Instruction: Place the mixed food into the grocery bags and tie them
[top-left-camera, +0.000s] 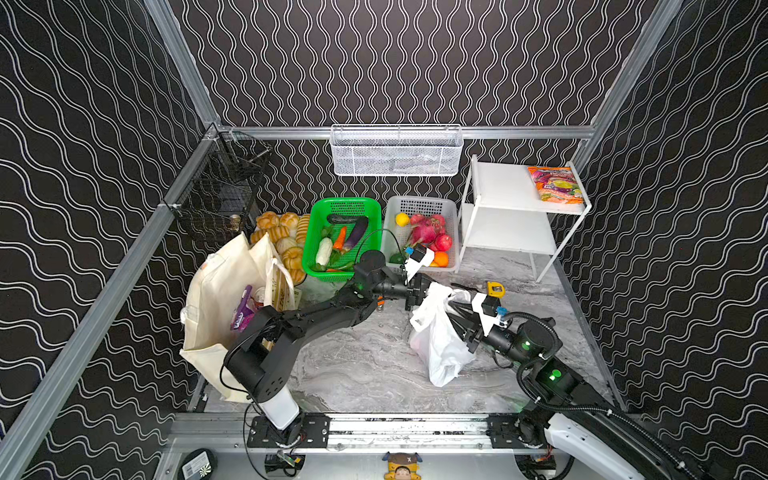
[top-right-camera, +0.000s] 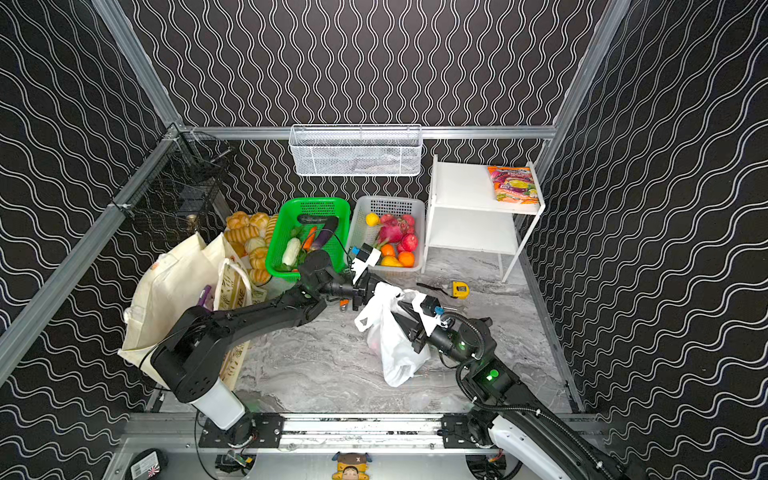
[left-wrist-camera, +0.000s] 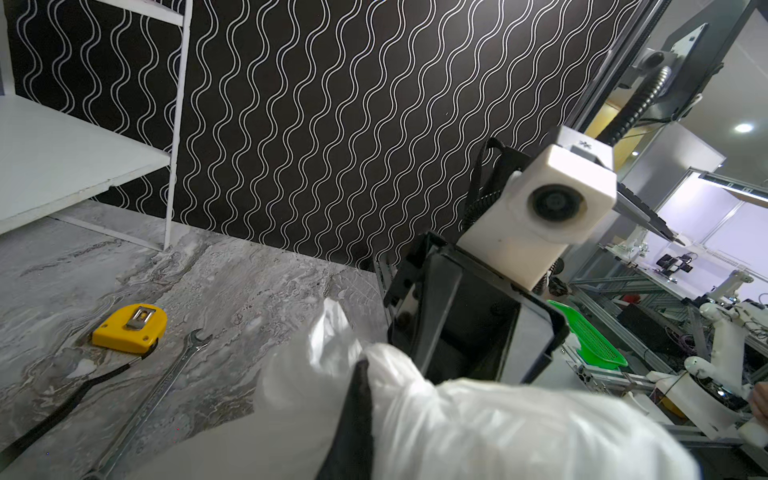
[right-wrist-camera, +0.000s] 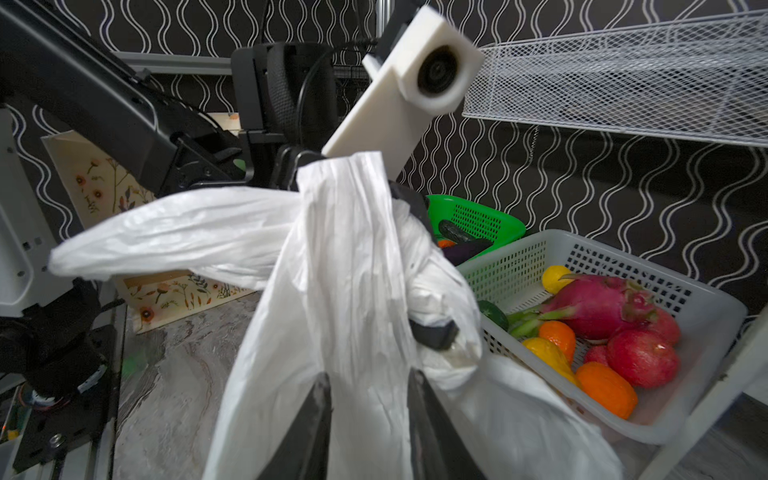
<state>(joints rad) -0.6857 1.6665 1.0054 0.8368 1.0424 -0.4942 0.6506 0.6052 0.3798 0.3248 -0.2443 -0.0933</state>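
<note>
Since no packet, can or toy vegetable is seen loose on the grey marbled tabletop (top-left-camera: 365, 374), loading is judged done; a small orange scrap under the left arm is too hidden to name.

Tall cream canvas tote (top-left-camera: 216, 291): stood at the left edge, mouth open, purple snack packet (top-left-camera: 242, 313) and red soda can (top-left-camera: 260, 294) seen inside. Handles slack, not tied.

Thin crinkly white plastic carrier bag (top-left-camera: 436, 353): stood right of centre, contents hidden, loop handles drawn up, no finished knot made out. Tying is judged under way, with both bags yet to be closed.

Left gripper (top-left-camera: 414, 296): reached across the middle, clamped tight on a bag handle.

Right gripper (right-wrist-camera: 368, 419): jaws parted, a band of handle plastic passed loosely between them.

Room: bare marble is left in front of the bag and between the arms. Behind it, the green plastic basket (top-left-camera: 347, 204) and white plastic basket (top-left-camera: 419, 201) are close. Yellow tape measure (top-left-camera: 495, 289) and steel spanner (left-wrist-camera: 166, 382) are laid near the bag, at its far right.
</note>
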